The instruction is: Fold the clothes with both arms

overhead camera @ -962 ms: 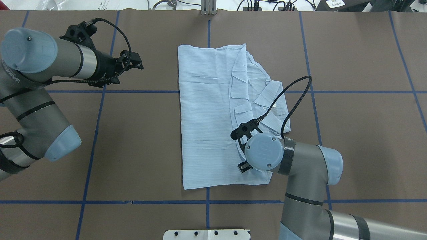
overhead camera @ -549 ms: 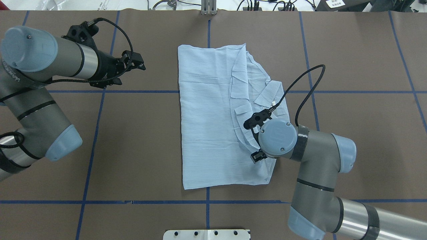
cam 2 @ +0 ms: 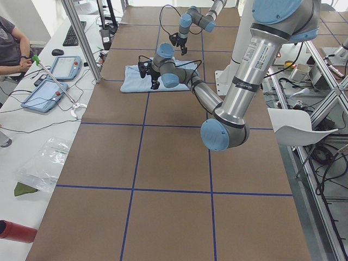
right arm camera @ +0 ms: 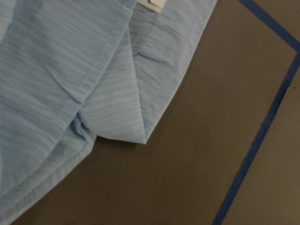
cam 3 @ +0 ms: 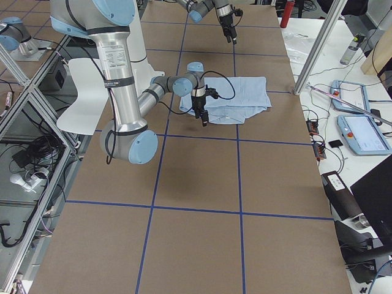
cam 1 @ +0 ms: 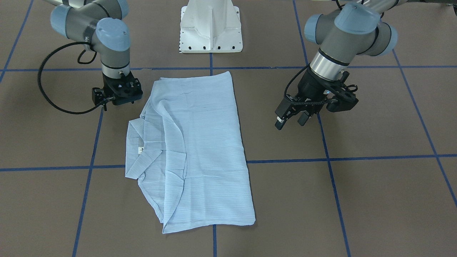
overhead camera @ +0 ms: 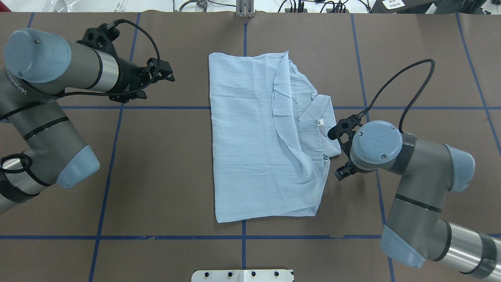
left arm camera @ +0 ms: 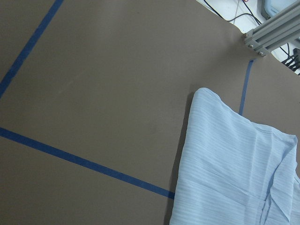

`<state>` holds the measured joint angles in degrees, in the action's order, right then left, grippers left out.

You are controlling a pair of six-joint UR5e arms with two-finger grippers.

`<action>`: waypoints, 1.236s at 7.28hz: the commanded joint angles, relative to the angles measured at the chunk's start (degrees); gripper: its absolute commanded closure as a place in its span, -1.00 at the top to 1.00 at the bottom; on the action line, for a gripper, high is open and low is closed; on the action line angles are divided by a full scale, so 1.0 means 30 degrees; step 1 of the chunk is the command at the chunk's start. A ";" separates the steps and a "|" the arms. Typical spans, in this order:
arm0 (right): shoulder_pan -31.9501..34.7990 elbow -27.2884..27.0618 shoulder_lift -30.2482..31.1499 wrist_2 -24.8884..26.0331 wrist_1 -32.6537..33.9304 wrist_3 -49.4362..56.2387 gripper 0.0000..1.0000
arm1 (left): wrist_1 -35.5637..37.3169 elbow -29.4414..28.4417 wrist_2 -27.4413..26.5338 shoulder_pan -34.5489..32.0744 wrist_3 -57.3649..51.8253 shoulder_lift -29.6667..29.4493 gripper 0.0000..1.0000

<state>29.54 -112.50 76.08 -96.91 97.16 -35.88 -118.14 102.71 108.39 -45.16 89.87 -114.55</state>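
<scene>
The shirt (cam 1: 200,142) lies flat in the middle of the frame. The left gripper (cam 1: 291,120), at the right, is spread and empty. The right gripper (cam 1: 117,96), upper left, is open and empty too. If it pinches only the loose collar (cam 1: 142,160), the thin layers may slide and the fold may open.

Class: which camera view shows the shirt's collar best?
Exterior front-facing: the whole collar lies large and unobstructed. Overhead shows it too, beside the right arm. The right wrist camera catches only one collar tip, close up; side views show it tiny; the left wrist camera misses it.
</scene>
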 commanded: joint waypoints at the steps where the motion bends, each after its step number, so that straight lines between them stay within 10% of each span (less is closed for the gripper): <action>1: 0.0405 -0.0588 -0.1493 -0.0040 -0.0013 0.0039 1.00 | -0.0025 -0.0104 0.0021 -0.0006 -0.0101 -0.0019 1.00; 4: 0.0406 0.4551 -0.7267 0.0425 -0.0768 -0.0021 1.00 | -0.0025 -0.0250 0.0021 -0.0005 -0.0218 -0.0078 1.00; 6: 0.0318 0.8336 -0.7869 0.0488 -0.5064 0.0037 1.00 | -0.0025 -0.0280 0.0021 -0.0006 -0.0219 -0.0048 1.00; 9: 0.0288 0.8233 -0.7663 0.0079 -0.4355 0.0155 1.00 | -0.0084 -0.0310 0.0021 -0.0006 -0.0219 -0.0077 1.00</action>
<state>30.46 -87.89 52.98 -96.02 82.96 -35.49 -118.33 101.79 108.46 -45.17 89.21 -114.75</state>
